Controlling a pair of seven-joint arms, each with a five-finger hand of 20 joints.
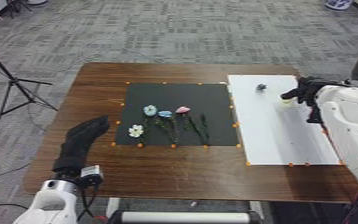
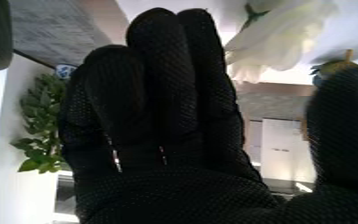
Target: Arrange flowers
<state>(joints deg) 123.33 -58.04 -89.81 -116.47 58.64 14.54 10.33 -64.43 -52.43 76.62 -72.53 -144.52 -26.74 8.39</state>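
Green-stemmed flowers on the black mat look light and delicate, best pinched mid-stem, with left hand beside it and right hand off its right edge, the left straight-fingered, the right closing, empty.

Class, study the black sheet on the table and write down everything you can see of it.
The black sheet is flat, rectangular, plain and matte. It lies on the brown table, to the left of the white sheet. Small orange pieces dot its edges. On it lie a white flower, two blue flowers and a pink flower, with dark green stems running towards the near edge.
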